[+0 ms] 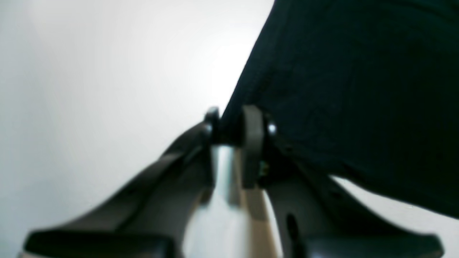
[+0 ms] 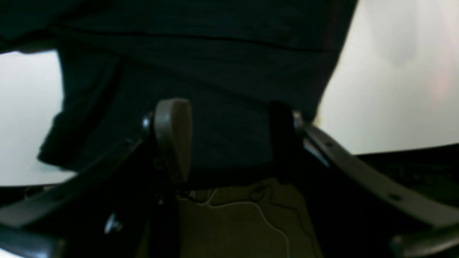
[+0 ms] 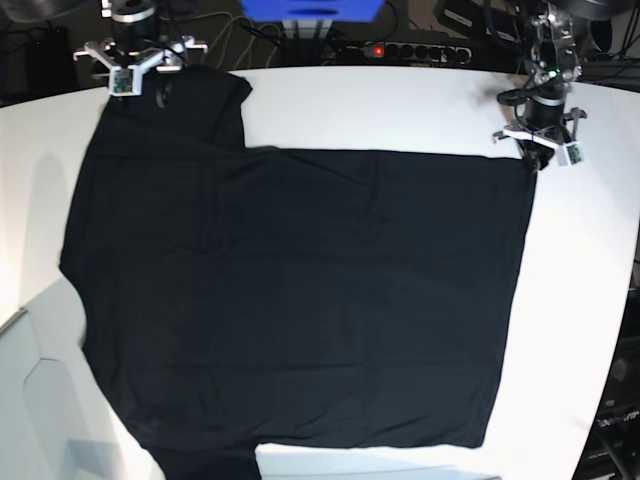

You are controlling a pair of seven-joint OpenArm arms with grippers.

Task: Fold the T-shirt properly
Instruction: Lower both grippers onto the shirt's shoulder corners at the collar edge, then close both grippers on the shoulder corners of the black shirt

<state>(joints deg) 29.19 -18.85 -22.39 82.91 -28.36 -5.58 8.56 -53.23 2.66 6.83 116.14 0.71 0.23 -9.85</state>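
Observation:
The black T-shirt [image 3: 300,290] lies spread flat over most of the white table, no print showing. My left gripper [image 3: 537,157] is at the shirt's far right corner. In the left wrist view its jaws [image 1: 229,127] are pinched close together on the edge of the T-shirt [image 1: 358,89]. My right gripper [image 3: 150,82] is at the far left corner, over the sleeve. In the right wrist view it [image 2: 229,136] stands open, one pad [image 2: 174,136] on each side of a strip of the T-shirt [image 2: 215,53].
The white table [image 3: 400,100] shows bare along the back and down the right side. Behind its back edge are a blue box [image 3: 310,10] and a power strip [image 3: 400,48]. A white panel [image 3: 40,400] sits at the lower left.

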